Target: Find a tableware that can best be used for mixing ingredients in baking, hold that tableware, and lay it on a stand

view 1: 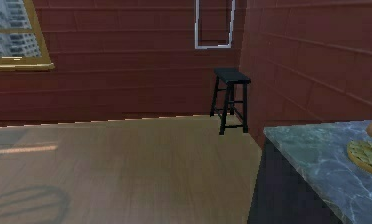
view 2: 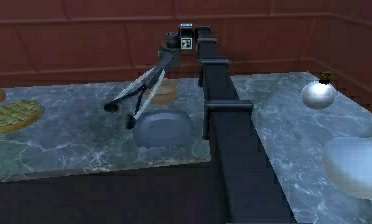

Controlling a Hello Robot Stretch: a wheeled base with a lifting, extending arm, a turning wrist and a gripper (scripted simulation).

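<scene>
A blue-grey bowl point(view 2: 162, 128) lies on the marbled grey countertop point(view 2: 64, 150) in the arm side view. My gripper point(view 2: 119, 113) reaches down to the left from the arm's far end, and its thin fingers point(view 2: 142, 92) slant close past the bowl. I cannot tell whether the gripper holds anything or touches the bowl. A tan rounded thing point(view 2: 168, 92) sits just behind the bowl. In the forward view a black stool point(view 1: 231, 100) stands against the red-brown wall.
A yellow-green flat thing point(view 2: 10, 115) lies at the counter's left, also seen as a yellow-green flat thing point(view 1: 364, 152) on the countertop corner point(view 1: 314, 160). A white round thing point(view 2: 317, 93) and a pale glassy bowl point(view 2: 352, 165) sit right of the arm. Wooden floor point(view 1: 124, 170) spreads toward a window point(view 1: 16, 40).
</scene>
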